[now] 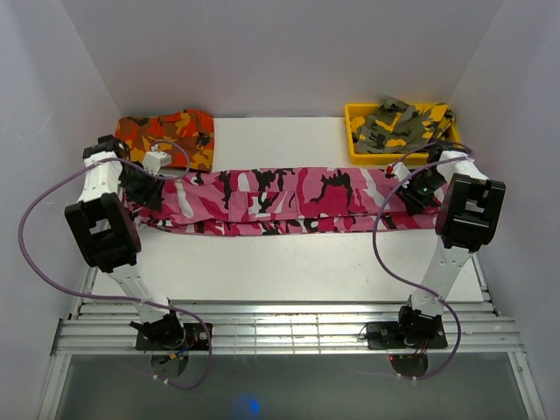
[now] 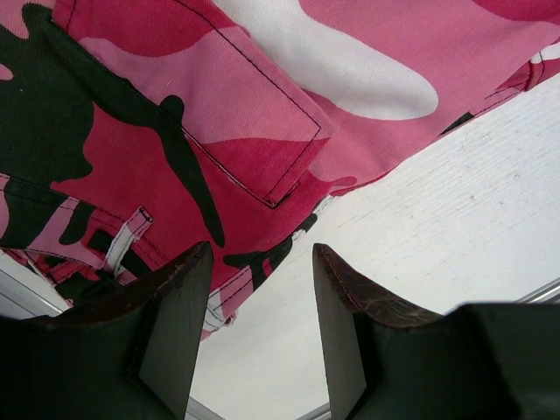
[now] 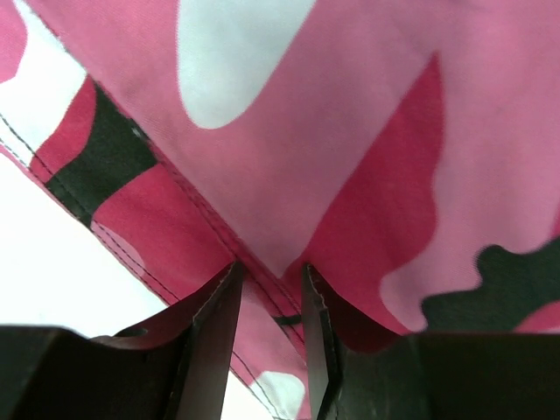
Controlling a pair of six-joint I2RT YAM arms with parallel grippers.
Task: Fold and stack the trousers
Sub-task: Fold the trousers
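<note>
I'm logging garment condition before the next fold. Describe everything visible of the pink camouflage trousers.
The trousers are woven-looking cloth printed in pink, magenta, white and black camouflage, with stitched seams, a patch pocket and a belt loop seen from the left wrist. They lie folded lengthwise, stretched flat across the white table from left to right. The left gripper stands open at their waist end; the right gripper is part open over a seamed edge at the other end.
</note>
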